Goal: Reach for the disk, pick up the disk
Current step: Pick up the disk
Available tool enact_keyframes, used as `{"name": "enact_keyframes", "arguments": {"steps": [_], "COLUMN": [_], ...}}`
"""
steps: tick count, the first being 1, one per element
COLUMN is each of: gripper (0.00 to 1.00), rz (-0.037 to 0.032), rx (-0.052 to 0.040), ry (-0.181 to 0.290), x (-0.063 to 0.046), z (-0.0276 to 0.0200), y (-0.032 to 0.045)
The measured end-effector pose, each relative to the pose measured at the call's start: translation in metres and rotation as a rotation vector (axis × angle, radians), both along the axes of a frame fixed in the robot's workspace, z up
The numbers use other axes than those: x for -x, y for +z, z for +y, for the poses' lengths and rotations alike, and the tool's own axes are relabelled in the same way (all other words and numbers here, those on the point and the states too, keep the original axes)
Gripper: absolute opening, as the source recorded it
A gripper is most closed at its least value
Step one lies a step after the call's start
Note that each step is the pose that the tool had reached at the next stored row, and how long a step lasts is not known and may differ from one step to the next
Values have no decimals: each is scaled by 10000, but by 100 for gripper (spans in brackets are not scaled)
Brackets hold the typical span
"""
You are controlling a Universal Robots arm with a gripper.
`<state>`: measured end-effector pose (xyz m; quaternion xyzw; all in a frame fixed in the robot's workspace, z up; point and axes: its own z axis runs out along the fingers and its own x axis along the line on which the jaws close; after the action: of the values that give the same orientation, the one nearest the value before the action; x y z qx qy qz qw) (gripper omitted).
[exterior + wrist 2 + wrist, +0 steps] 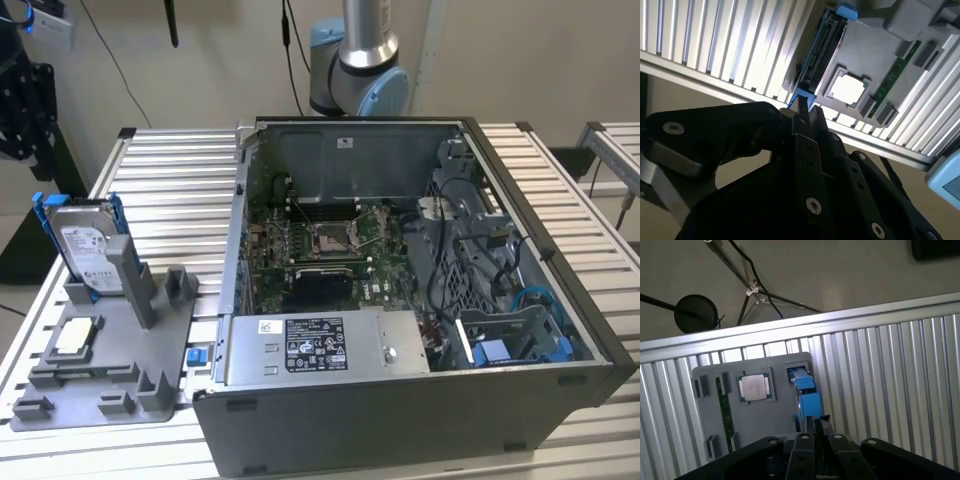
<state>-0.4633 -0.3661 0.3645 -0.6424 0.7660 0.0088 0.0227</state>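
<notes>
Currently the end effector (pixel 801 111) sits above the disk (pixel 822 55), lined up w/ its thin upper edge. In both wrist views the black fingers (pixel 812 116) are set narrow, w/ a slim gap between the tips and nothing held. The blue end of the frame shows through that gap in the second wrist view. Contact isn't evident, so I judge it's apart from the disk, reach under way, pick not yet made.

The disk (pixel 88 250) stands on edge in a slot of the grey fixture (pixel 120 375). That's at the exterior view's left on the worktop (pixel 170 190), just beside the open computer case (pixel 400 420). It's upright or near it, partly covered by a grey post in front, label side toward the exterior camera.

Handling, as a judgement: rigid metal body, prob. fairly heavy for its size, no give. It's shock-sensitive, so no knocks. The bare silver faces look smooth and may slip; the blue plastic frame (pixel 807 400) looks thinner and may flex. Best hold is across the two flat faces near the top edge, mid-length, so it lifts straight out of the slot w/o jamming.

Materials etc.:
- Fixture: matte grey plastic w/ blocky posts and pockets.
- One pocket has a small square silver chip (pixel 846 89); another has a green circuit strip (pixel 895 70).
- Worktop: ribbed aluminium slats, shiny.
- Case: grey sheet metal, w/ a green board and cables inside.
</notes>
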Motion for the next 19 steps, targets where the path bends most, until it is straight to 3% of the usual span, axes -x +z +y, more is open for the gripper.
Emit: {"name": "enact_keyframes", "arguments": {"steps": [3, 11, 19], "gripper": [100, 100, 100], "rz": [27, 30, 31], "rx": [-1, 1, 1], "ry": [143, 1379, 1474], "x": [0, 1, 0], "z": [0, 0, -9], "y": [-21, -109, -254]}}
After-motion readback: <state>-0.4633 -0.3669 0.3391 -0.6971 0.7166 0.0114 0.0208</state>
